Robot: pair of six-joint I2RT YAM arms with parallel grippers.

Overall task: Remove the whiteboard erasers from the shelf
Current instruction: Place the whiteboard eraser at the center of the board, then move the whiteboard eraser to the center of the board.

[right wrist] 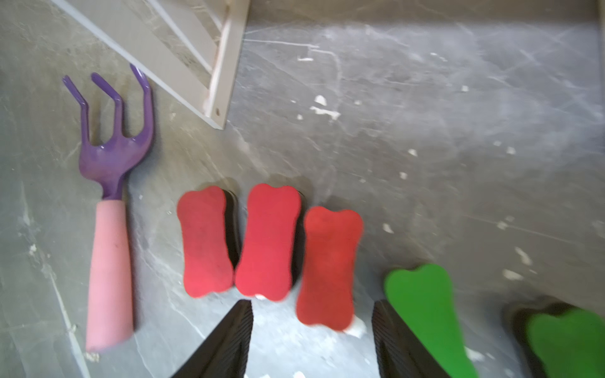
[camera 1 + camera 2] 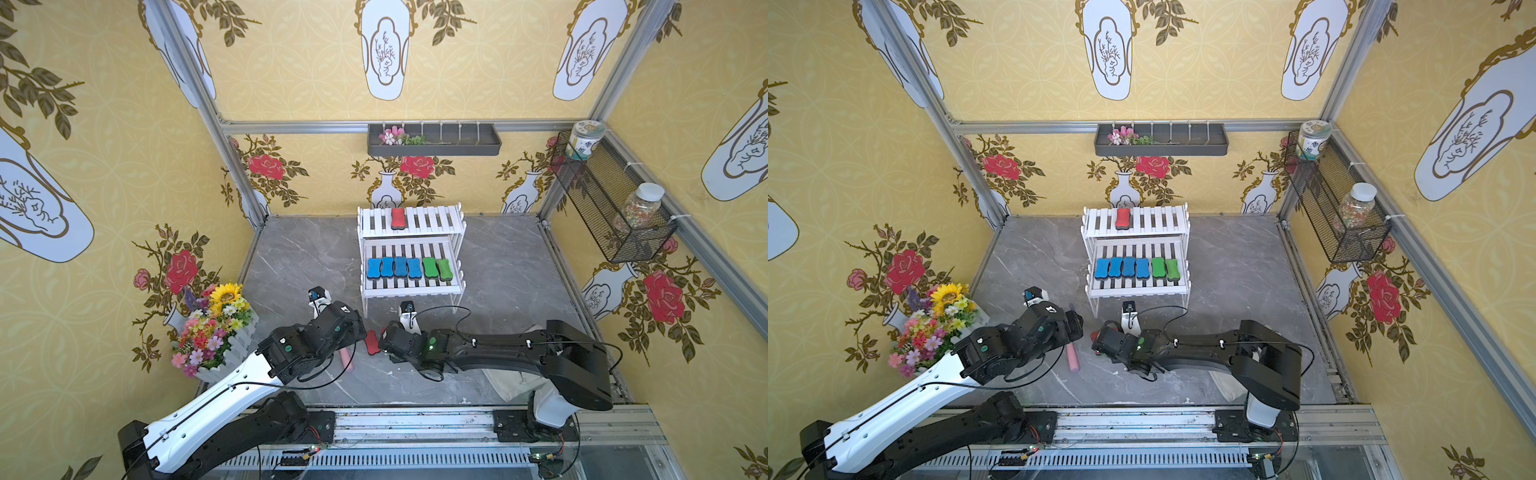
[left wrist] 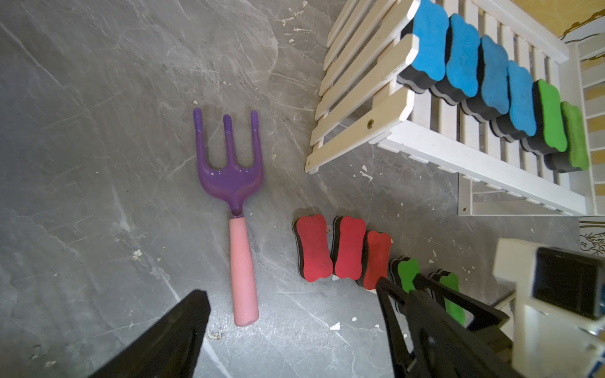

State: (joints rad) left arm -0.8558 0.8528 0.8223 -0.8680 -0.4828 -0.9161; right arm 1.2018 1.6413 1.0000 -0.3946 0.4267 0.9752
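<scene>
The white shelf [image 2: 411, 289] stands at the back centre. One red eraser [image 2: 397, 218] lies on its top tier. Its lower tier holds a row of blue erasers [image 2: 394, 267] and two green erasers [image 2: 437, 268]. On the floor in front lie three red erasers [image 1: 266, 242] and two green erasers [image 1: 422, 304] side by side. My right gripper [image 1: 312, 327] is open just over the third red eraser [image 1: 329, 266], with a gap on both sides. My left gripper [image 3: 289, 291] is wide open above bare floor, between the fork handle and the floor erasers [image 3: 348, 248].
A purple garden fork [image 3: 240, 261] with a pink handle lies left of the floor erasers. A flower planter [image 2: 216, 328] stands at the left edge. A dark wall tray [image 2: 434, 141] and a black mesh basket [image 2: 611, 208] with jars hang on the walls.
</scene>
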